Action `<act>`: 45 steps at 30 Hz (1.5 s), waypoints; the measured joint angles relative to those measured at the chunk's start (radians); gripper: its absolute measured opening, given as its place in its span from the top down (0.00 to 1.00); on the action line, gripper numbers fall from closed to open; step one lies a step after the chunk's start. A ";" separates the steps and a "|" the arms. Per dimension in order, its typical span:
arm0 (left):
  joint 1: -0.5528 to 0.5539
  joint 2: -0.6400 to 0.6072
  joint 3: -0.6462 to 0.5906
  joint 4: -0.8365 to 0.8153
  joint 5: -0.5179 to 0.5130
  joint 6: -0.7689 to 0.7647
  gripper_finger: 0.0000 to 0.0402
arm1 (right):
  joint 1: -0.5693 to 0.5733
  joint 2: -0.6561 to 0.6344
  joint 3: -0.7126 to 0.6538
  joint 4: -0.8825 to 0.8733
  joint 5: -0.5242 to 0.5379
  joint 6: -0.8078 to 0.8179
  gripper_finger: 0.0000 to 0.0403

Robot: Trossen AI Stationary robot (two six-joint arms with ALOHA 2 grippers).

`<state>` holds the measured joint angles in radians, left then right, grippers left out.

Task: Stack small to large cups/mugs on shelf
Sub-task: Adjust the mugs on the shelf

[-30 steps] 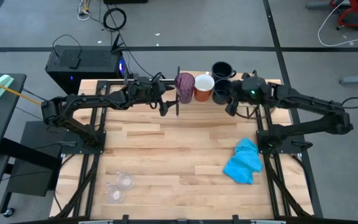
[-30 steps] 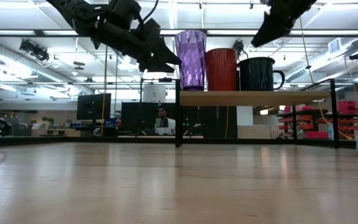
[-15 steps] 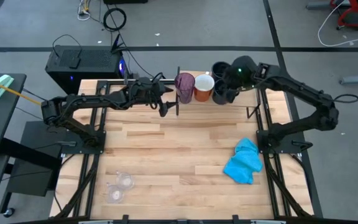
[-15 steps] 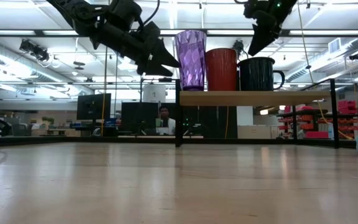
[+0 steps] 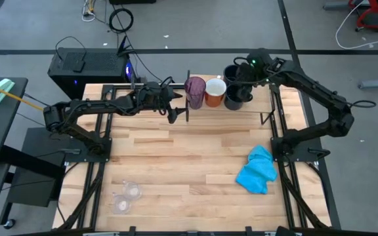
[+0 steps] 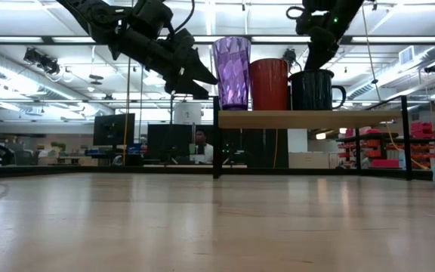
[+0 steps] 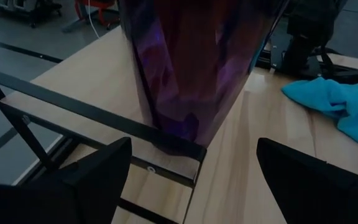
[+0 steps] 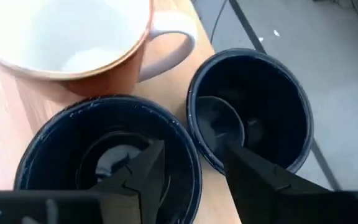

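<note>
On the shelf (image 6: 308, 119) stand the purple tumbler (image 5: 195, 92), the orange mug (image 5: 215, 92) and a navy mug (image 5: 233, 99). The second navy mug (image 5: 233, 72) stands right behind the first. My right gripper (image 8: 194, 177) is open and points down over the navy mugs. One finger is over the nearer mug's mouth (image 8: 104, 155), the other over the farther mug's mouth. My left gripper (image 7: 191, 180) is open and level, just left of the tumbler (image 7: 191, 68). Two clear cups (image 5: 127, 196) lie on the tabletop's near left. My right gripper stands open astride the nearer navy mug's far rim (image 8: 182, 134), coming from above and pointing down. I cannot tell whether a finger touches the rim. The mug stands upright on the shelf.
A bright blue cloth (image 5: 258, 169) lies on the tabletop's right side. The shelf's thin black uprights (image 6: 216, 140) and frame bar (image 7: 104, 118) stand close to my left gripper. The tabletop's middle (image 5: 189, 164) is bare wood.
My right gripper has gone from the right of the shelf toward the far edge and a little left. It has tipped to point down over the two navy mugs. The mugs and tumbler have kept still.
</note>
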<state>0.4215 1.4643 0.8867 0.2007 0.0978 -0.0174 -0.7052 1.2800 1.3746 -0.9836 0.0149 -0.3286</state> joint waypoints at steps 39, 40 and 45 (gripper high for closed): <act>0.002 0.000 0.000 -0.013 0.000 0.031 0.12 | -0.034 0.294 0.428 -0.360 -0.049 -0.184 0.19; 0.002 0.000 0.000 -0.014 0.000 0.031 0.12 | -0.031 0.308 0.458 -0.379 -0.049 -0.175 0.19; 0.002 0.000 0.000 -0.037 0.001 0.032 0.12 | -0.014 0.345 0.522 -0.431 -0.042 -0.170 0.21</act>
<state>0.4236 1.4643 0.8871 0.1634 0.0985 0.0147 -0.7191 1.6255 1.8961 -1.4144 -0.0269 -0.4988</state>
